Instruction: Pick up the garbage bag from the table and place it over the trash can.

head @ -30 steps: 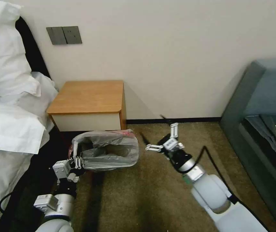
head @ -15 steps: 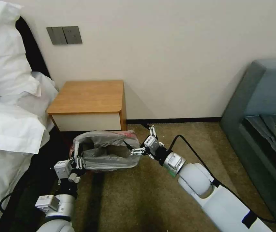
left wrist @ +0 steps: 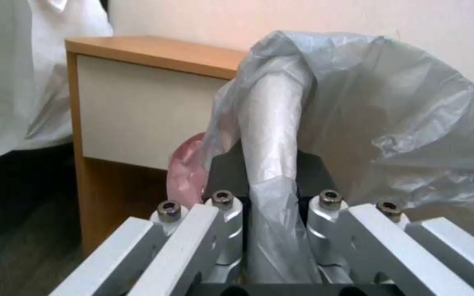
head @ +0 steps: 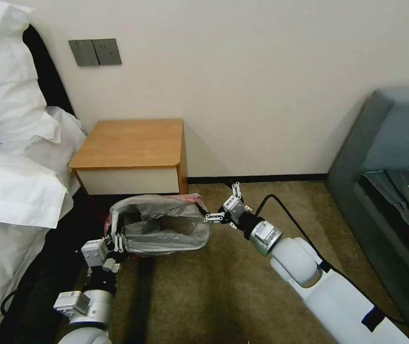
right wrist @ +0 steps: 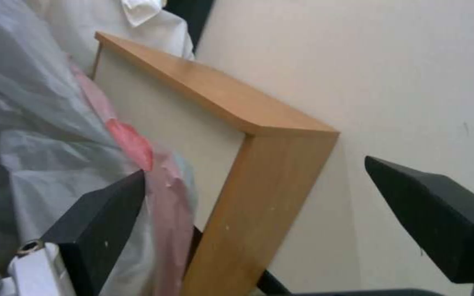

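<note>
Carpeted bedroom floor, below the table (head: 128, 143): left gripper (left wrist: 273, 181) pinches the garbage bag (head: 164, 224) against the trash can (left wrist: 270, 119) rim, anchoring that side. Right gripper (head: 216, 210), jaws spread wide, touches the far pink edge, probably to tug it outward.

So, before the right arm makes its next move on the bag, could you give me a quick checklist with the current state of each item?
1. Left gripper clamped on the garbage bag at the rim: ok.
2. Right gripper open, at the bag's pink-edged corner: ok.
3. Right gripper holding bag: not ok; one fingertip only touches the plastic.
4. Bag mouth spread open: ok.
5. Bag seated fully over the trash can: cannot tell; the bag covers it.
6. Table behind, apart from the right gripper: ok.
</note>
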Controlling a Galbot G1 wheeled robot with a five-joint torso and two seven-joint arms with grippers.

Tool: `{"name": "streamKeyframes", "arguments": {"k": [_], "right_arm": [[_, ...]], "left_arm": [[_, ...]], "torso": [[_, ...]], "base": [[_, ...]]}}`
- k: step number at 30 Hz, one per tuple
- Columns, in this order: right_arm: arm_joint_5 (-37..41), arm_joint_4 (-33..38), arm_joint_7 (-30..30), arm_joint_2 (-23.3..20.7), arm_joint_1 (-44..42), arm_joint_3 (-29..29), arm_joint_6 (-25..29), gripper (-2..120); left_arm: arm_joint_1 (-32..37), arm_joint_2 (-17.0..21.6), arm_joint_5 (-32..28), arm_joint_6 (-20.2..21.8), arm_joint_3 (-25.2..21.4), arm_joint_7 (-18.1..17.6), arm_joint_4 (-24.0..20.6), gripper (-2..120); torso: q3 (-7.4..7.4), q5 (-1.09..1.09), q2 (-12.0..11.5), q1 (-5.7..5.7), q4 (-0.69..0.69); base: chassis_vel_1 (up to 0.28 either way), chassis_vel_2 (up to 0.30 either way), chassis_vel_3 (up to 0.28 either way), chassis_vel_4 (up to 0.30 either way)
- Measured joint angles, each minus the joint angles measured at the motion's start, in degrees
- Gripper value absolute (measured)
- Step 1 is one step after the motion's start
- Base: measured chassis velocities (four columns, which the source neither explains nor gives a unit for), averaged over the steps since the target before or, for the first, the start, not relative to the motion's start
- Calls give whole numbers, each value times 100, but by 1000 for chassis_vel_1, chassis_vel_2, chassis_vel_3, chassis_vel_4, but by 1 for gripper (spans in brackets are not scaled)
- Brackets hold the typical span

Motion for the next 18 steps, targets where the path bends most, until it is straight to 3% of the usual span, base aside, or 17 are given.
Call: {"name": "streamKeyframes", "arguments": {"k": [18], "right_arm": [[140,-507,105,10,358,-46,58,100]], "left_arm": [[93,-12,15,-161,38,202,-158,11]], "torso": [[0,0,0,0,0]], "base": [[0,0,0,0]]}}
